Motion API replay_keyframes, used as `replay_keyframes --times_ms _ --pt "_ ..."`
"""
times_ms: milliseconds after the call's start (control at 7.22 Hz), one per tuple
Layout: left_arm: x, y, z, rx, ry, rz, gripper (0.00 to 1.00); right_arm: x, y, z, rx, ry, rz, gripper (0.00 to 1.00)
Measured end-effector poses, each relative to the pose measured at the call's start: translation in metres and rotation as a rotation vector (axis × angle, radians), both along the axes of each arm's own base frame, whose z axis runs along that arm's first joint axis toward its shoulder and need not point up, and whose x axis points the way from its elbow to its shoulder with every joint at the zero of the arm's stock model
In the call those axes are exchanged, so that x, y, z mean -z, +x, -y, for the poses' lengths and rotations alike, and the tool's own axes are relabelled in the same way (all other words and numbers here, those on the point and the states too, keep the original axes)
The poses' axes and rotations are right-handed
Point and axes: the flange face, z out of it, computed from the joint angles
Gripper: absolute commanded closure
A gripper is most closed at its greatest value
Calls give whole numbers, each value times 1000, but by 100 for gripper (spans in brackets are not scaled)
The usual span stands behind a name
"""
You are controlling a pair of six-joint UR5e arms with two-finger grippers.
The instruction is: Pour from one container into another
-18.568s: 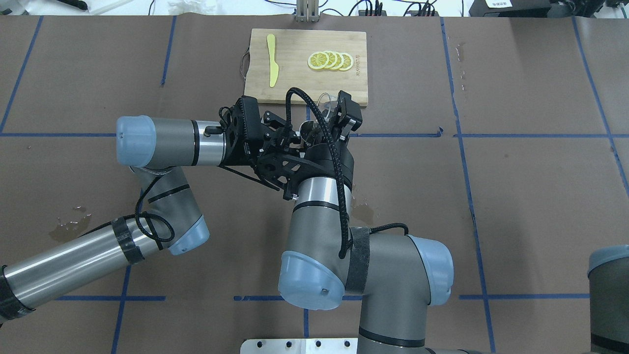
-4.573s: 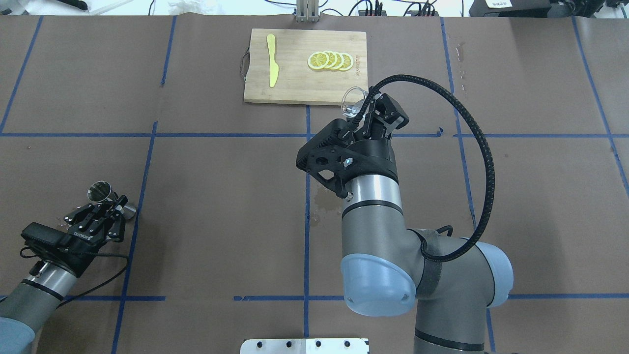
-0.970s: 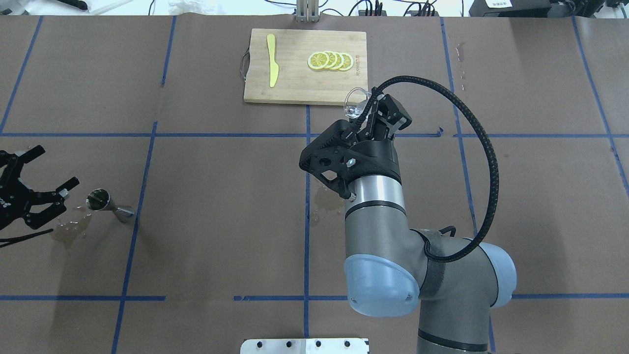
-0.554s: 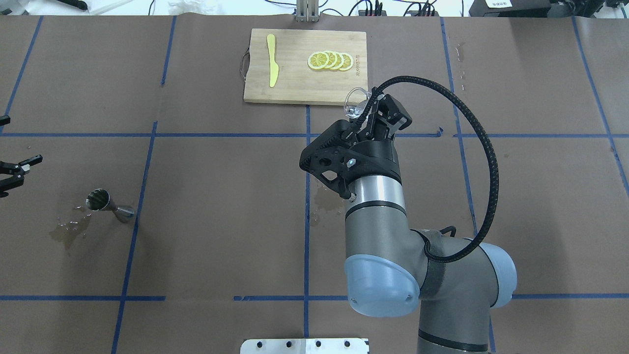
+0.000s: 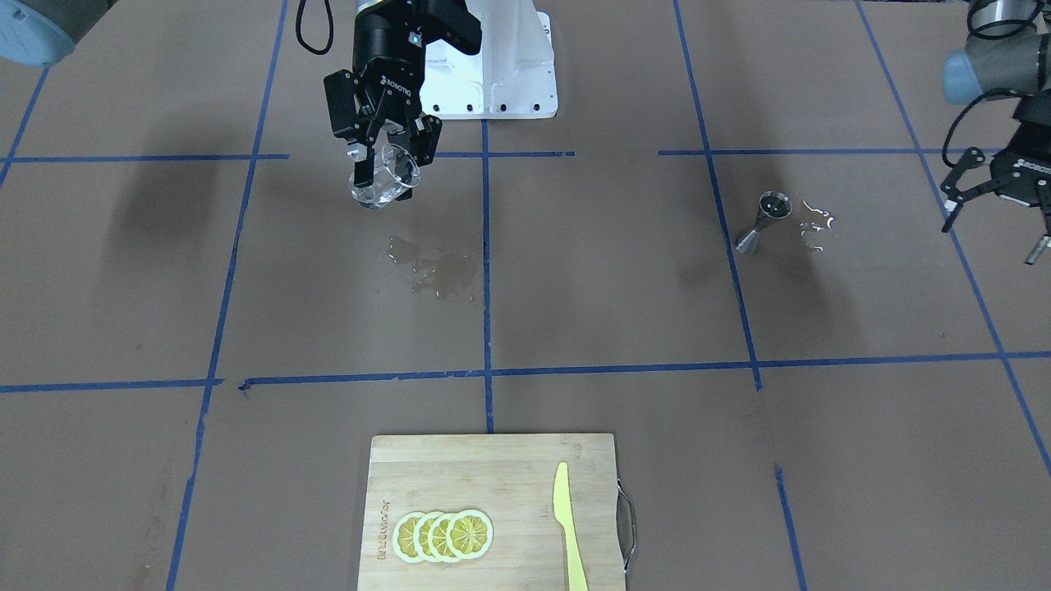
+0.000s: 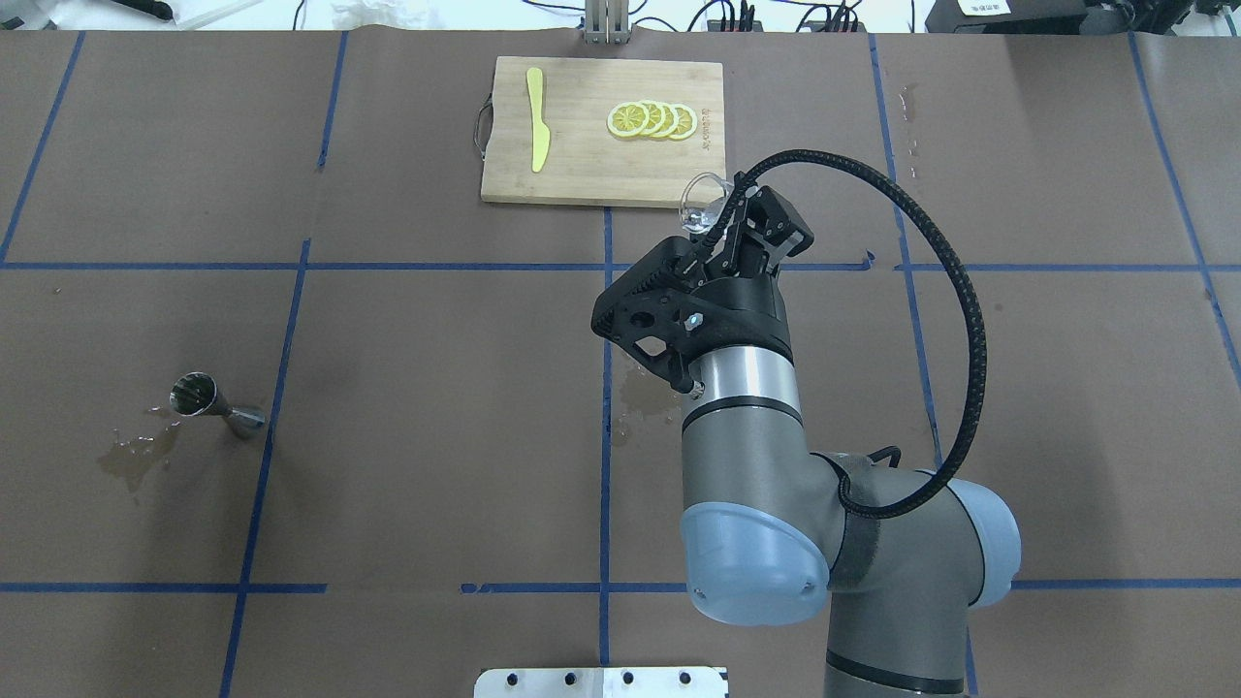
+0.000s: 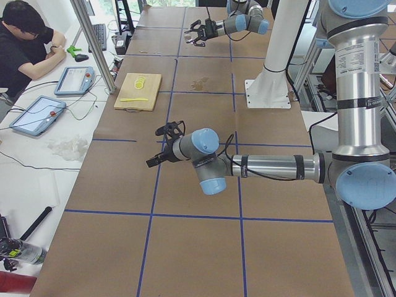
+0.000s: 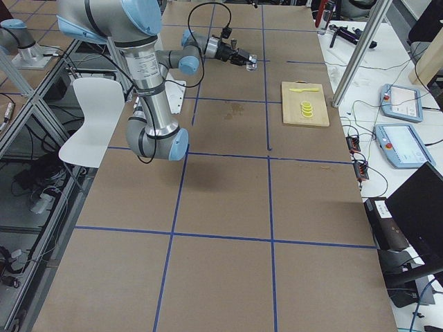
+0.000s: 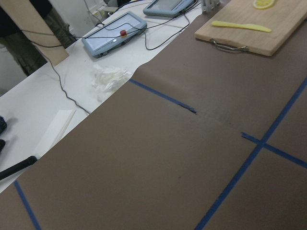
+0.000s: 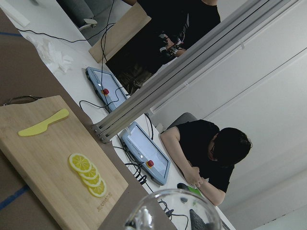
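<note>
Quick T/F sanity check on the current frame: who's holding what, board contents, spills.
1. The right gripper is shut on the glass cup, holding it off the table. True.
2. The left gripper grips the jigger. False: it is open and apart from the jigger, which stands on the table by itself.
3. The yellow knife lies on the cutting board. True.
4. The lemon slices are in the glass cup. False: they lie overlapping on the cutting board.
5. The paper around the jigger is dry. False: a puddle sits right beside it.
</note>
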Motion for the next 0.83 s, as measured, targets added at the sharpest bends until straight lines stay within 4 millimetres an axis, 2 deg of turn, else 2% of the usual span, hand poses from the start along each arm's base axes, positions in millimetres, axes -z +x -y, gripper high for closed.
replay_keyframes --times_ms 277,416,693,831 --pt "-23 -32 12 133 -70 107 0 1 1 0 -1 1 3 100" --pt "-49 -44 18 229 -134 158 0 1 2 0 0 1 3 100" --pt "-100 -52 27 315 -279 191 0 1 2 0 0 1 3 100" --pt "-118 -52 28 316 -345 210 0 2 2 0 -1 2 4 100"
